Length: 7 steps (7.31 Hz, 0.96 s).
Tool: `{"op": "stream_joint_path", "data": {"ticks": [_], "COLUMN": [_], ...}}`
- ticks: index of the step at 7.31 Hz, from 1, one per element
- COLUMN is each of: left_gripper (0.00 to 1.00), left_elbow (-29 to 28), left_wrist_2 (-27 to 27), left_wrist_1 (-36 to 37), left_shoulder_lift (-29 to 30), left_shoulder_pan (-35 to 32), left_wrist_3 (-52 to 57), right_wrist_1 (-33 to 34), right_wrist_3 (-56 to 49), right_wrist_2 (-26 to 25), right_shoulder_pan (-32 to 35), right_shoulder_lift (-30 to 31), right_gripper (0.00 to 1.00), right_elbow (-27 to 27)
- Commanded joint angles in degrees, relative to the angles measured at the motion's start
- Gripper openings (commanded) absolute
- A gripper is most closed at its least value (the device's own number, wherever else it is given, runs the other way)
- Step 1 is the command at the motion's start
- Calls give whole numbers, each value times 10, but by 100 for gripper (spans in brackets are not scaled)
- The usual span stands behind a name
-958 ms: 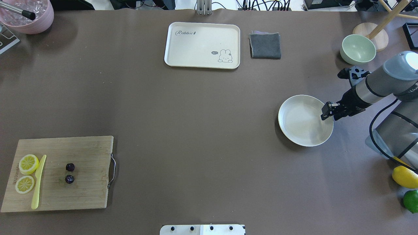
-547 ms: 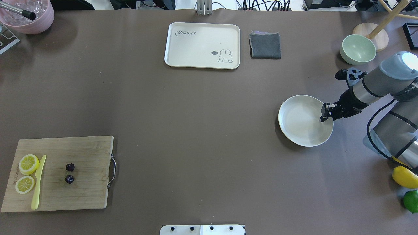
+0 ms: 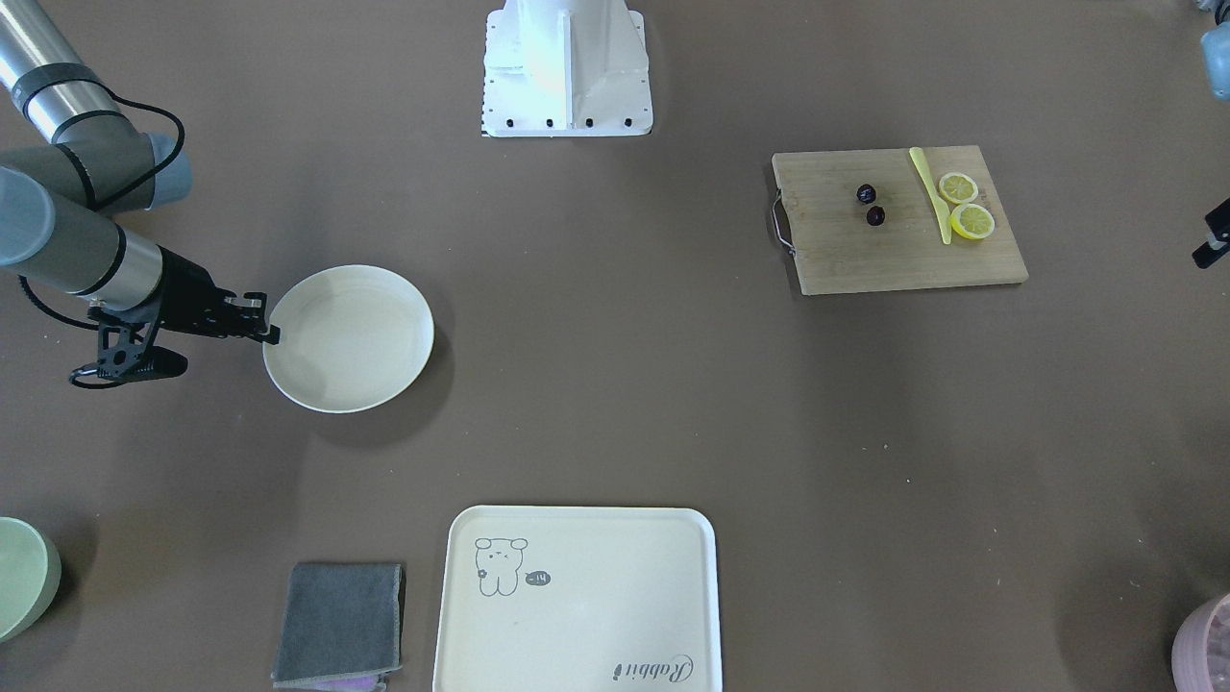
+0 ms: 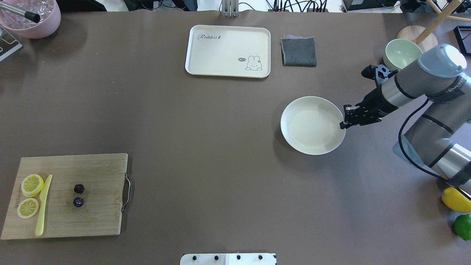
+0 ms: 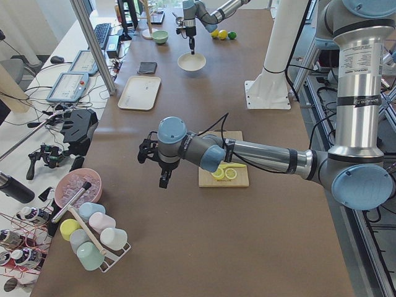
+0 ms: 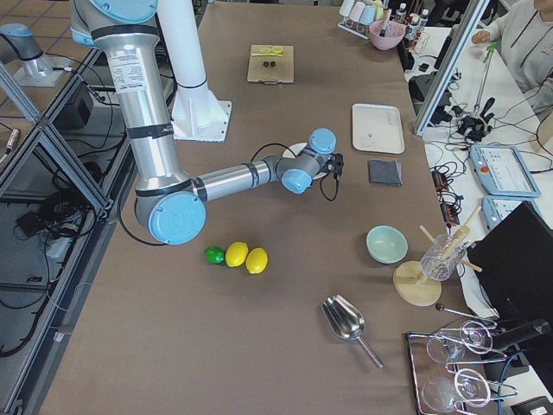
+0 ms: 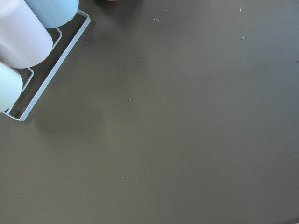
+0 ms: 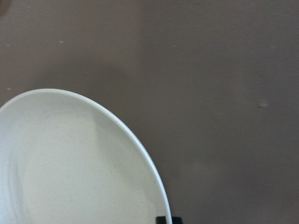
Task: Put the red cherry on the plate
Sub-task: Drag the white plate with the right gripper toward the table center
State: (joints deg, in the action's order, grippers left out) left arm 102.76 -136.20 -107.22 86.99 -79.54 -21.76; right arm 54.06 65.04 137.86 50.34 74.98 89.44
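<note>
Two tiny dark red cherries (image 4: 78, 195) lie side by side on a wooden cutting board (image 4: 99, 213) at the near left; they show again as cherries (image 3: 871, 204) in the front-facing view. The round cream plate (image 4: 312, 125) sits right of centre. My right gripper (image 4: 343, 125) is shut on the plate's right rim; the front-facing view shows the same grip, gripper (image 3: 272, 334) on plate (image 3: 351, 336). The rim shows at the lower left of the right wrist view as plate (image 8: 70, 163). My left gripper (image 5: 163, 182) hangs over bare table beyond the board's left end; it is open.
On the board lie two lemon slices (image 4: 30, 195) and a yellow knife (image 4: 43, 206). A cream rabbit tray (image 4: 228, 50) and grey cloth (image 4: 298, 51) sit at the back. A green bowl (image 4: 399, 55), lemon (image 4: 456, 199) and lime (image 4: 463, 226) are at the right.
My right gripper has moved left and slightly farther back, taking the plate with it by its rim. The cherries and the board have not moved.
</note>
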Motion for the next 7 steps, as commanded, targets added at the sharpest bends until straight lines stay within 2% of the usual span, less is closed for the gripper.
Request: {"op": "stream_joint_path", "data": {"ticks": [1, 2, 4, 6, 7], "left_gripper": [97, 97, 93, 90, 89], "left_elbow": [71, 88, 95, 96, 97], "left_wrist_2": [4, 5, 54, 178, 191], "left_wrist_1": [-25, -40, -174, -219, -221], "left_shoulder_lift": [-8, -16, -90, -93, -91], "left_shoulder_pan": [95, 132, 230, 380, 407], "left_wrist_3": [-207, -261, -372, -499, -520], "right_wrist_1": [-7, -6, -1, -3, -3], "right_wrist_3": [118, 163, 193, 200, 199], "right_wrist_2": [-8, -68, -129, -146, -152], "right_shoulder_pan": [-59, -111, -170, -190, -191], "right_shoulder_lift": [-81, -108, -127, -145, -145], "right_gripper": [0, 0, 0, 0, 0], "right_elbow": [14, 17, 9, -22, -27]}}
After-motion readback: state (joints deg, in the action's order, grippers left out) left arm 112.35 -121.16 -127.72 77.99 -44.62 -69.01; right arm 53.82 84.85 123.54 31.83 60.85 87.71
